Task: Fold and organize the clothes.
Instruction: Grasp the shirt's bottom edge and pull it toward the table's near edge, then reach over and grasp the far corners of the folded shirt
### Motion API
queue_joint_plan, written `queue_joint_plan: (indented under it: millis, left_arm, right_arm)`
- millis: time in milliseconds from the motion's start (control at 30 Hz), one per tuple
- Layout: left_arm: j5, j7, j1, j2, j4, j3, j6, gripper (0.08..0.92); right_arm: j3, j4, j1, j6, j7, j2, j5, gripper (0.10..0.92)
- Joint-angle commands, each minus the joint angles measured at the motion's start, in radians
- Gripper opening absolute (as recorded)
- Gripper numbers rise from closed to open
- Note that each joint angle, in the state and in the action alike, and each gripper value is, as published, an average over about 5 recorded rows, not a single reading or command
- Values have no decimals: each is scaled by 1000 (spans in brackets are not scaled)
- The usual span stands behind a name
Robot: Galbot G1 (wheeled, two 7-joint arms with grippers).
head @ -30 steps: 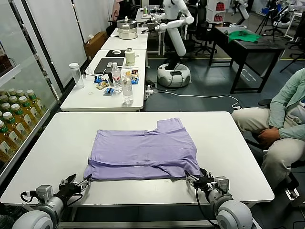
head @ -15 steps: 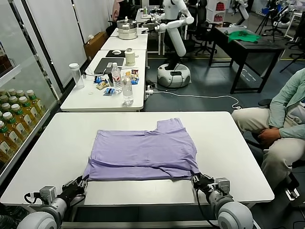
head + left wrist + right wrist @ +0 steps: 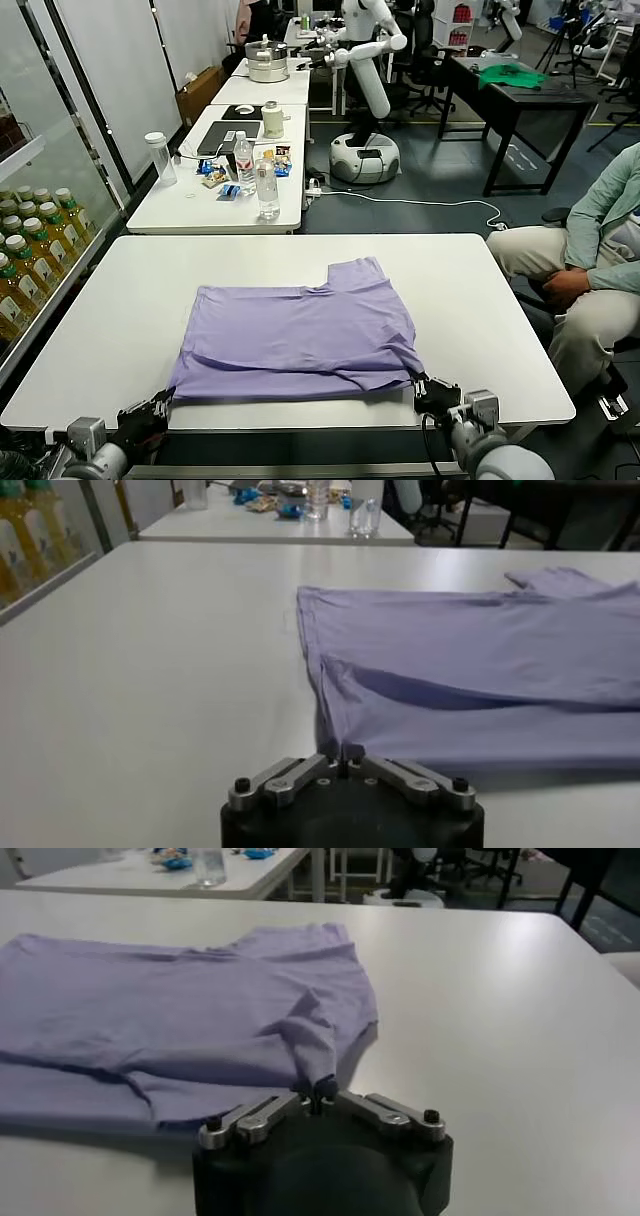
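Observation:
The lavender T-shirt (image 3: pixel 300 335) lies partly folded on the white table (image 3: pixel 480 290), its near edge a little short of the table's front edge. My left gripper (image 3: pixel 160 407) is shut on the shirt's near left corner (image 3: pixel 335 735) a little short of the front edge. My right gripper (image 3: pixel 425 388) is shut on the near right corner (image 3: pixel 318 1063). Both corners are drawn taut toward me. In the wrist views the shirt (image 3: pixel 480 670) (image 3: pixel 170 1018) spreads away from each gripper (image 3: pixel 341 756) (image 3: pixel 318 1093). No printed figures show.
A seated person (image 3: pixel 590 270) is at the table's right side. Shelves of bottled drinks (image 3: pixel 30 260) stand at the left. A second table (image 3: pixel 225 190) with bottles and clutter stands beyond the far edge.
Both grippers have pulled back toward me along the table's front edge. The shirt has slid nearer with them, its near edge now a little short of the table's front edge.

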Motion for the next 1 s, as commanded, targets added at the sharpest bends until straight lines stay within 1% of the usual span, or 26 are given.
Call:
queue_joint_plan:
  millis: [33,100,167,300,367,467,567,667,767,900,1000]
  left_arm:
    - [39,1,147,-2,-86,-37,-10,101]
    - [42,11,142,-3,-105,-55,1,135]
    - [38,20,131,-3,-130,-88,9,193]
    - [20,19,85,6,-177,-161,23,306]
    - [15,11,42,23,-185,-178,30,366]
    - [0,8,-64,63,-150,-160,30,453]
    - [-40,35,-176,101,-60,-114,14,539]
    - [-63,73,-289,131,72,-59,-9,626]
    - [-71,104,-414,153,195,-4,-24,712]
    - [-72,142,-536,169,345,78,-40,801]
    - [-67,165,-612,171,439,143,-48,820]
  right_arm:
    - [17,92,-134,-3,-4,-6,-54,172]
    - [25,103,-129,-3,-5,-3,-60,228]
    - [51,127,-115,-5,-4,-8,-49,288]
    - [118,155,-28,9,2,-17,20,400]
    - [120,130,66,14,11,-13,64,461]
    - [67,31,257,-6,31,4,112,547]
    - [-30,-117,467,-26,51,36,135,634]
    - [-143,-286,665,-29,64,83,130,720]
    - [-237,-449,810,-29,65,144,114,789]
    - [-343,-608,958,-29,71,228,88,818]
    - [-394,-730,1041,-29,94,295,70,822]
